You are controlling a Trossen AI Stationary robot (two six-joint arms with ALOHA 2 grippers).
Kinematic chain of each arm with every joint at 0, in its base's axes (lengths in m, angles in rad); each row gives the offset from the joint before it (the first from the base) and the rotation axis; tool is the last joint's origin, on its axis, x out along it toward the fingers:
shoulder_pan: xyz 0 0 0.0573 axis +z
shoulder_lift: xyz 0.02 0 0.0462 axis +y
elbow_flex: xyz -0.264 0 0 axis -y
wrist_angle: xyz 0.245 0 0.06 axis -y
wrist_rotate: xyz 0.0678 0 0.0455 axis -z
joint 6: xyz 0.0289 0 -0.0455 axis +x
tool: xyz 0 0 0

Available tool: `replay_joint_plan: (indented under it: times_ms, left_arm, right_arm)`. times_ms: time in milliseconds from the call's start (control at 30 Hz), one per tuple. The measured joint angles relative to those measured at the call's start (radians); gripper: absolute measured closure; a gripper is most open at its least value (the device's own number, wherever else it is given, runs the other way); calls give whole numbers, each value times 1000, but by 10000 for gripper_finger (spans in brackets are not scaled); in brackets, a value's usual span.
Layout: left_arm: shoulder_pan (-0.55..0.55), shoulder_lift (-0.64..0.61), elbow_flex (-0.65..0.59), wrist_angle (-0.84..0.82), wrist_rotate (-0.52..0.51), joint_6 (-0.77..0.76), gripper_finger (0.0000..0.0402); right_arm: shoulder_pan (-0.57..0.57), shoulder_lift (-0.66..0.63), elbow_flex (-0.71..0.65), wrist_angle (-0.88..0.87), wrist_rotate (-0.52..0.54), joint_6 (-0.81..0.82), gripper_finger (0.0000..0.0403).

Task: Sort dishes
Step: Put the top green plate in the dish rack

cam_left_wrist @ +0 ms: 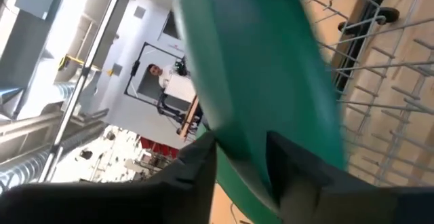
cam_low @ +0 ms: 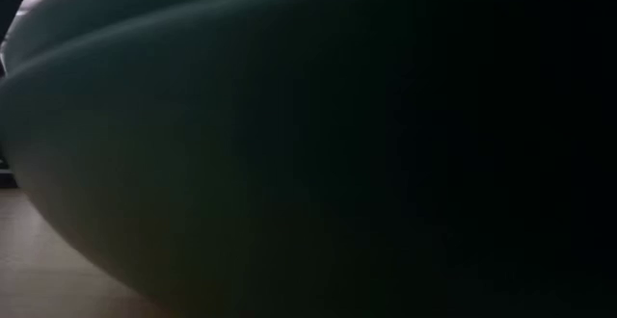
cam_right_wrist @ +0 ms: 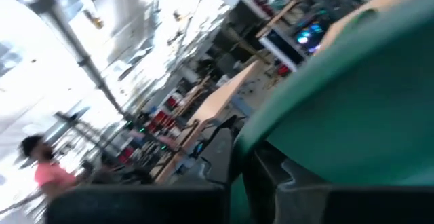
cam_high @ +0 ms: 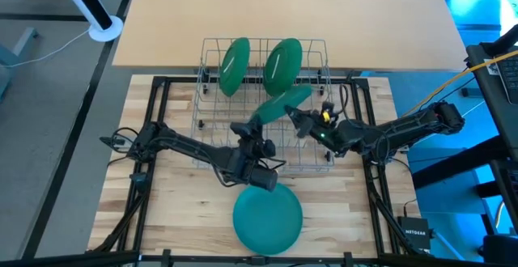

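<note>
Two teal plates [cam_high: 235, 65] [cam_high: 283, 63] stand on edge in the far rows of the wire rack [cam_high: 212, 113]. A third plate [cam_high: 283, 103] hangs tilted over the rack's middle, between both grippers. My left gripper [cam_high: 249, 128] is opening on its near-left end and my right gripper [cam_high: 293, 117] is shut on its near-right rim. Another teal plate [cam_high: 267, 218] lies flat on the table near the near edge. It fills the low view as a dark curved plate [cam_low: 289, 145]. My left gripper [cam_left_wrist: 241, 149] is letting go of the tilted plate's rim [cam_left_wrist: 244, 136] between its two fingers [cam_left_wrist: 196, 159], coming from the near-left. The plate [cam_left_wrist: 258, 61] stands up beyond the fingers over the rack wires. My right gripper [cam_right_wrist: 244, 153] pinches the same plate's rim [cam_right_wrist: 254, 139] between its fingers [cam_right_wrist: 220, 149], coming from the table's right side. The plate [cam_right_wrist: 352, 95] stretches away past the fingers.
The rack sits in the middle of the wooden table [cam_high: 178, 210], with a tan board [cam_high: 283, 8] behind it. Black frame rails [cam_high: 158, 121] run along both sides. A router box [cam_high: 421, 235] lies at the near right. People show in the room beyond.
</note>
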Motion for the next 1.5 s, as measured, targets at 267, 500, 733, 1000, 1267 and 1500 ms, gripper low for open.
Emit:
replay_joint_plan:
  times_ms: [267, 500, 733, 1000, 1267, 1500]
  left_arm:
    - [-63, -45, 1, 6, -12, -81, 234]
    - [-166, -131, 3, -5, -21, -182, 230]
    - [-239, -175, 2, -27, -22, -189, 229]
    - [-257, -188, 2, -57, -22, -312, 229]
    - [-252, -188, 2, -56, -22, -375, 229]
    - [-240, -188, 2, -52, -22, -377, 229]
  right_arm:
    - [-2, 0, -4, 41, -116, -215, 395]
    - [0, -72, -2, 43, -221, -412, 395]
    - [27, -164, -2, -172, -308, -451, 395]
    - [162, -288, 0, -437, -185, -451, 395]
    - [384, -361, 0, -581, 114, -450, 395]
    - [523, -325, -63, -612, 293, -287, 395]
